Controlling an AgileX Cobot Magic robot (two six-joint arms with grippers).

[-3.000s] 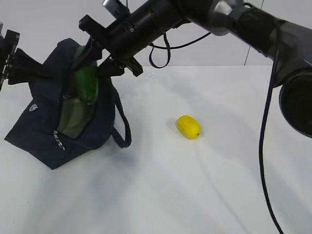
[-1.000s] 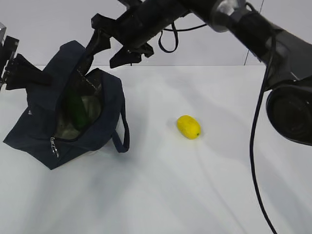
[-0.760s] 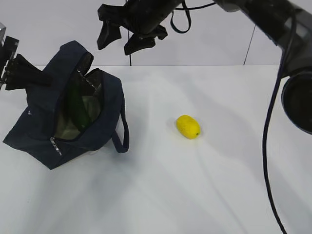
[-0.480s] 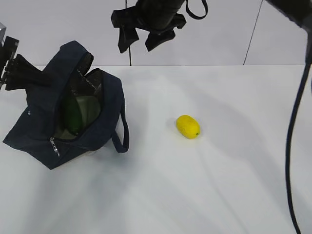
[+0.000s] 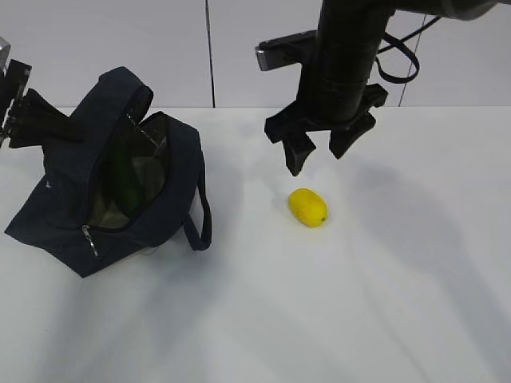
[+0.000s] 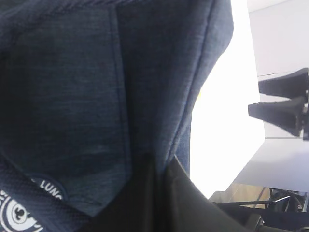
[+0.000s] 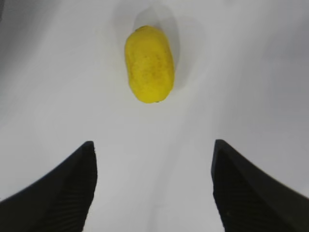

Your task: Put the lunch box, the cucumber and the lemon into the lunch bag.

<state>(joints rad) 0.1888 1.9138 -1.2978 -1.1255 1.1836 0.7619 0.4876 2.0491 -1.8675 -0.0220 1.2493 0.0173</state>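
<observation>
The navy lunch bag [image 5: 68, 219] slumps at the left with its mouth open. Inside it the dark green cucumber [image 5: 121, 185] leans on a pale greenish surface. I cannot tell whether that surface is the lunch box. My left gripper [image 5: 57, 126] is shut on the lunch bag's upper edge; navy fabric [image 6: 72, 87] fills the left wrist view around the gripper [image 6: 160, 166]. The yellow lemon [image 5: 308, 207] lies on the white table. My right gripper [image 5: 317, 156] hangs open just above and behind it, empty. In the right wrist view, the lemon [image 7: 149, 64] lies ahead of the spread gripper [image 7: 154, 144].
The white table [image 5: 263, 311] stretches bare in front of and to the right of the lemon. One bag handle [image 5: 201, 223] loops onto the table on the bag's right side. A pale wall [image 5: 104, 40] stands behind the table.
My right gripper has swung from above the bag to the right and down, over the lemon, still open. The cucumber stays in the bag. The left gripper has not moved.
</observation>
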